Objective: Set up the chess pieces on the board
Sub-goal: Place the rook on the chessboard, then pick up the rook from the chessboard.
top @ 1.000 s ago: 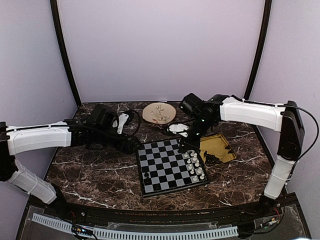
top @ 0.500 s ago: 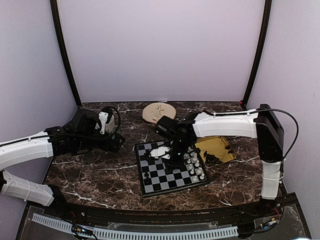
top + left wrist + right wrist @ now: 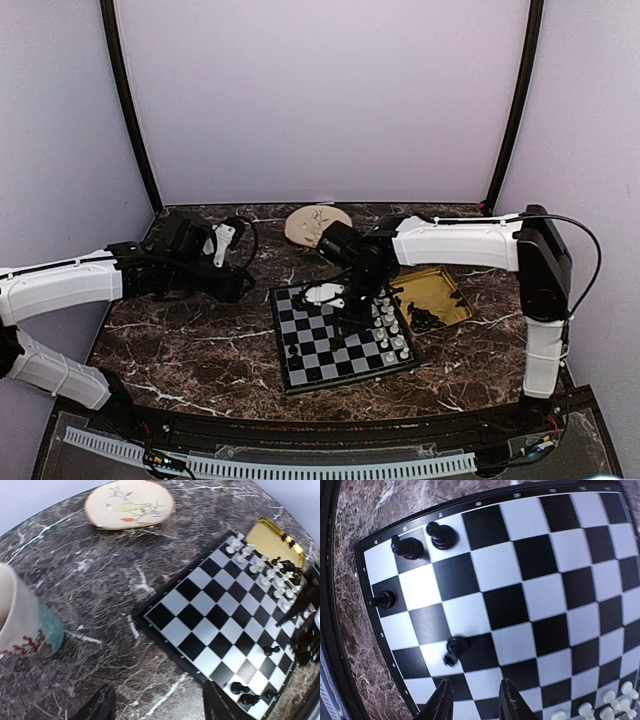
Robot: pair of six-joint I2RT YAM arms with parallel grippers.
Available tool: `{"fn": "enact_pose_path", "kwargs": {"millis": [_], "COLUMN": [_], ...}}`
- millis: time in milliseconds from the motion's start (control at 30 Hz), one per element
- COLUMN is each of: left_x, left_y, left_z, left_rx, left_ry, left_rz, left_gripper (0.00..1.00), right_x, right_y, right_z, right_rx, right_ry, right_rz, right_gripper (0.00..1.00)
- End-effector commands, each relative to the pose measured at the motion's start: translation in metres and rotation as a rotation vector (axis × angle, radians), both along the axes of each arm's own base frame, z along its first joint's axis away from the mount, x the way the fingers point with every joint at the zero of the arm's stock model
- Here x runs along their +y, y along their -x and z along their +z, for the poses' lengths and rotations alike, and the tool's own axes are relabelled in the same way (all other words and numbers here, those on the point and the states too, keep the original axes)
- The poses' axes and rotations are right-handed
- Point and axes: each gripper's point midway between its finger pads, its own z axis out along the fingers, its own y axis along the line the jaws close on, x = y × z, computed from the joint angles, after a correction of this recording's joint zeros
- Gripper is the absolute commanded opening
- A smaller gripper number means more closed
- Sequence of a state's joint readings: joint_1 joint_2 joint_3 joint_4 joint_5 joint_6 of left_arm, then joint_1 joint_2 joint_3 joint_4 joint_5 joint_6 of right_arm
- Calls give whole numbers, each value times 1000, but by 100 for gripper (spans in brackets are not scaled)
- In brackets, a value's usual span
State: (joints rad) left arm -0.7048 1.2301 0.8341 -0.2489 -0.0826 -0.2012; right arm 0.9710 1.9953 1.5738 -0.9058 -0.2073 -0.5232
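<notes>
Top external view is showing a marbled counter [image 3: 180,345] carrying everything. The right arm [image 3: 460,243] is reaching in over the board [image 3: 335,365], its jaws standing apart with only bare squares showing between them. The left arm [image 3: 70,285] is hovering over the counter to the left of the board, its jaws likewise spread and holding nothing.

The board is lying mid-counter, with a yellow tray [image 3: 440,285] sitting just beside its right edge. A heap of black pieces [image 3: 425,318] is lying in that tray, on the right arm's side and well apart from the left arm. The right arm is therefore looking the better placed for fetching the next one, swinging rightward from where it is hanging.

Right wrist view is showing a few black pieces already on the board. One black piece [image 3: 454,650] is sitting just ahead of the jaws, toward their left finger. Whether it is standing upright or leaning, I cannot tell.
</notes>
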Motion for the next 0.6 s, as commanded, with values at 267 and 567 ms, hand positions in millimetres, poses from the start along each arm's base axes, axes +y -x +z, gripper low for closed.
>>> {"fn": "enact_pose_path", "kwargs": {"millis": [267, 567], "left_x": [-113, -158], "left_y": [57, 72], "left_z": [-7, -34], "left_rx": [238, 296], "left_ry": [-77, -183], "left_rz": [-603, -714], "left_gripper": [47, 48], "right_x": [-144, -265], "right_y": [-84, -110], "right_z": [75, 87], "right_rx": [-136, -308], "right_ry": [-281, -537], "right_rz": [-446, -878], "right_gripper": [31, 42]}}
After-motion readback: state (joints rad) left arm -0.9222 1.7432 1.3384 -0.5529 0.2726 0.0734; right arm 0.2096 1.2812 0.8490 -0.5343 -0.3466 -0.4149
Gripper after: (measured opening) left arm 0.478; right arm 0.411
